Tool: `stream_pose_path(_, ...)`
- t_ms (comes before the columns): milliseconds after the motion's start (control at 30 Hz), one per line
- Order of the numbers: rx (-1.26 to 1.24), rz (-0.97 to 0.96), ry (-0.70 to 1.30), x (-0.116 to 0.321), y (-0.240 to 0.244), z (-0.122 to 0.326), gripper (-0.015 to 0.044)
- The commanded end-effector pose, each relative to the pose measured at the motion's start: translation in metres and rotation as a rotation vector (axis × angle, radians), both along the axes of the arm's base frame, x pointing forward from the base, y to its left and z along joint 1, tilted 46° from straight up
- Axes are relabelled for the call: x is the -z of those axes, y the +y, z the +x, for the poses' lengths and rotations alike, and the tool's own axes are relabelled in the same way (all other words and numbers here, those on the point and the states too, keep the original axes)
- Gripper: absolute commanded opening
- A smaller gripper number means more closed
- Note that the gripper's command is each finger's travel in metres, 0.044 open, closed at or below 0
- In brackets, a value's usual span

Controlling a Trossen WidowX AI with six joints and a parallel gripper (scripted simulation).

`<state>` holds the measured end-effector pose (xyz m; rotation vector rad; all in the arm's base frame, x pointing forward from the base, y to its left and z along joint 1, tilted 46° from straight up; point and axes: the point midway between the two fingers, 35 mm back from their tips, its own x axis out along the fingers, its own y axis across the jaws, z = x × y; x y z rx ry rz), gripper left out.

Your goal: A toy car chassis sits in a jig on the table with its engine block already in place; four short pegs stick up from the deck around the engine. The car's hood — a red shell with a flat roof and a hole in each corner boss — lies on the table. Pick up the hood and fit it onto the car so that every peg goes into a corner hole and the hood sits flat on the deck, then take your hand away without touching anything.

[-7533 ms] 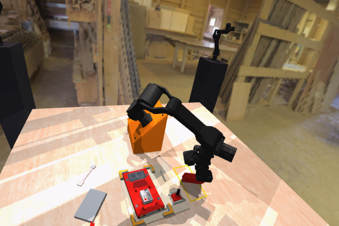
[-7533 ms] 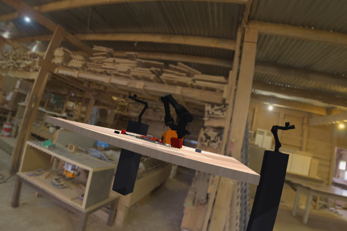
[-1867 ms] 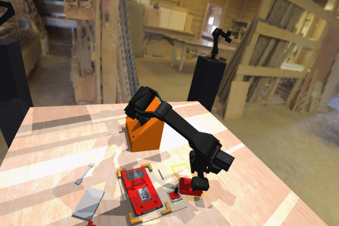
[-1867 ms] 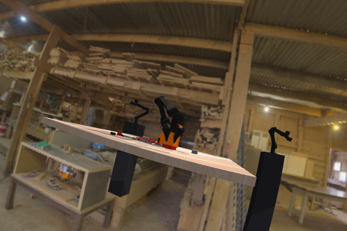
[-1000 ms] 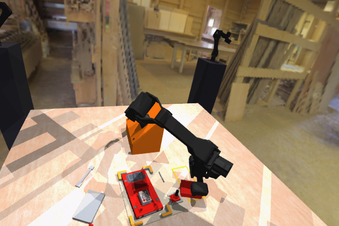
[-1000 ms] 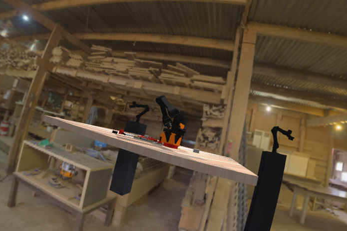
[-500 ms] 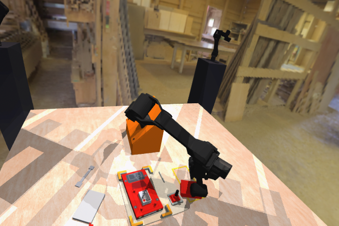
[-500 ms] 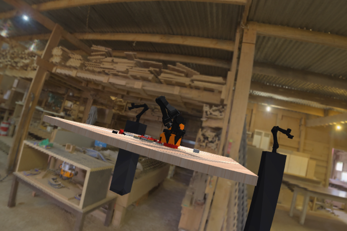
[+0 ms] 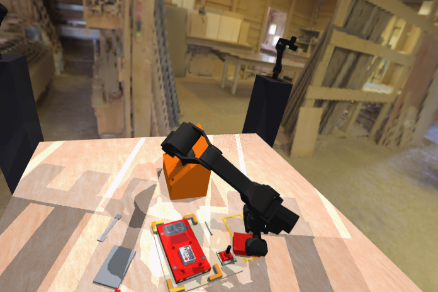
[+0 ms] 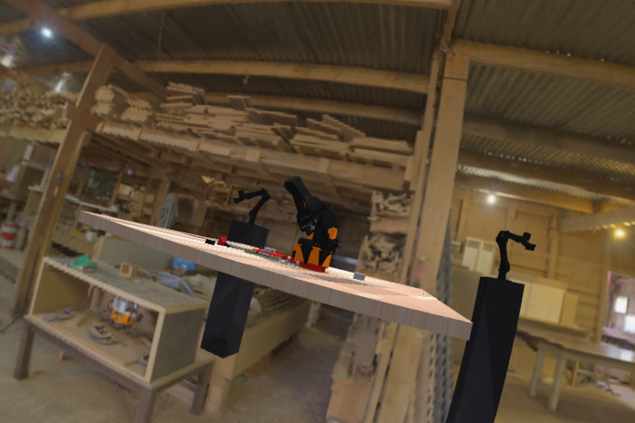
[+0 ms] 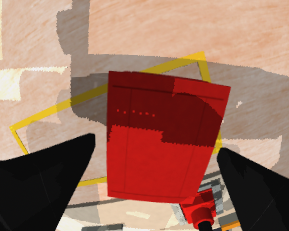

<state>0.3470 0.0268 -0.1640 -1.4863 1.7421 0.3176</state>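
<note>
1. The pincer (image 11: 152, 209) is standing wide apart and gripping nothing; in the wrist view its two black fingers are showing at the lower left and lower right corners, with the hood between them in the view.
2. The hood (image 11: 161, 139), a red shell with a flat top, is lying on the bench (image 9: 71, 165) inside a thin yellow outline (image 11: 46, 115), partly in shadow.
3. In the top view the pincer (image 9: 255, 246) is hanging over the hood (image 9: 239, 241), covering its right part; whether the fingers are touching the shell cannot be told.
4. The chassis (image 9: 183, 249) is sitting to the left of the hood in a jig with orange corner brackets (image 9: 192, 218), well apart from the hood, its grey engine block (image 9: 187, 254) showing on the red deck.
5. A small red-based part with a dark upright stick (image 9: 226, 254) is standing between the chassis and the hood, close beside the hood.
6. A grey plate (image 9: 115, 265) and a slim grey strip (image 9: 109, 228) are lying on the bench to the left of the jig.
7. The black arm (image 9: 233, 179) is reaching down from an orange base block (image 9: 187, 175) at the far middle of the bench.
8. In the exterior view the bench (image 10: 378, 299) is appearing tilted, with the arm (image 10: 310, 214) small and the hood too small to tell.
</note>
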Motion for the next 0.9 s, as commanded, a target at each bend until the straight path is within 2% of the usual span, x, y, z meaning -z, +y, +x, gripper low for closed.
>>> stream_pose_path(0,-0.006,-0.004,0.002,0.0013,-0.0020,0.0003,0.0440)
stream_pose_path(567,-0.006,-0.005,0.002,0.0070,-0.0082,0.0003,0.0440)
stream_pose_path(667,0.000,-0.001,0.000,0.0061,-0.0065,0.0000,0.0361)
stream_pose_path(867,0.000,-0.001,0.000,0.0061,-0.0065,0.0000,0.0321)
